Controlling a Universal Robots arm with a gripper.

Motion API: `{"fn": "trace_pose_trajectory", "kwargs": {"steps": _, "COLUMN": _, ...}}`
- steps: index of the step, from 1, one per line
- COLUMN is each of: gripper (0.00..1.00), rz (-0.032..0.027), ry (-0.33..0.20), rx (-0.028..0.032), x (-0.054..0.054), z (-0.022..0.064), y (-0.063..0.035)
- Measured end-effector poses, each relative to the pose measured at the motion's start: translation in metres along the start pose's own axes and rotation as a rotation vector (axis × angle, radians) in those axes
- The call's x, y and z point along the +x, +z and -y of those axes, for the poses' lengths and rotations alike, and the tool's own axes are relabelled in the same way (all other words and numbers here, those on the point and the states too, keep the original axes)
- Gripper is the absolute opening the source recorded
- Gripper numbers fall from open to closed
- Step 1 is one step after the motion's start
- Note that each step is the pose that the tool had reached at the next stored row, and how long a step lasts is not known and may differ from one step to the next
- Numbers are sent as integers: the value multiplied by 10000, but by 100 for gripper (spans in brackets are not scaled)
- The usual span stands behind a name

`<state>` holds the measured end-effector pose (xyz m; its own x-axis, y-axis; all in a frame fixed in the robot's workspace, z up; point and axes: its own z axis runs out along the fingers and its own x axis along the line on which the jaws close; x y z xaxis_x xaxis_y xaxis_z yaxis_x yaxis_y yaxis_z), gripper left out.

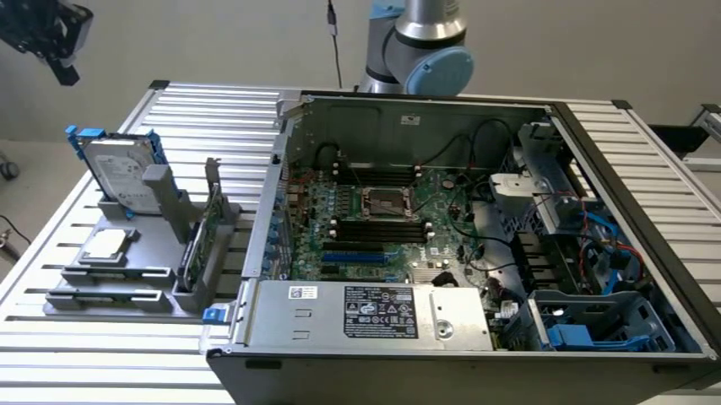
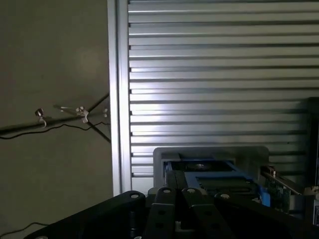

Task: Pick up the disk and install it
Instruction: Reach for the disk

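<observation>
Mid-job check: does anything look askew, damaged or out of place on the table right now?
Nothing stands out. The silver-grey hard drive in its blue plastic carrier stands on edge in the grey parts stand, beside the open computer case. The black gripper is shut and empty, raised clear of the stand.

At the exterior view's left, the flat silver-grey metal disk carries a matt white paper label, framed in glossy bright blue plastic. The ribbed aluminium desk has a satin sheen; the grey plastic stand looks matt.
</observation>
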<state>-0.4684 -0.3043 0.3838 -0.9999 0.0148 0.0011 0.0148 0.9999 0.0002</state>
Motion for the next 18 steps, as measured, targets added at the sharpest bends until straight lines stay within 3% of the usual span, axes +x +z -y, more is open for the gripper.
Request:
{"fn": "trace_pose_trajectory", "kwargs": {"steps": 4, "gripper": 11, "rz": 0, "ry": -129, "rx": 0, "x": -15, "z": 45, "y": 0}}
{"fn": "trace_pose_trajectory", "kwargs": {"steps": 12, "gripper": 11, "rz": 1, "ry": -150, "rx": 0, "x": -133, "z": 226, "y": 1}}
{"fn": "trace_pose_trajectory", "kwargs": {"steps": 15, "gripper": 11, "rz": -4, "ry": -185, "rx": 0, "x": -221, "z": 244, "y": 11}}
{"fn": "trace_pose_trajectory", "kwargs": {"steps": 18, "gripper": 11, "rz": -16, "ry": -276, "rx": 6, "x": -242, "z": 243, "y": 53}}
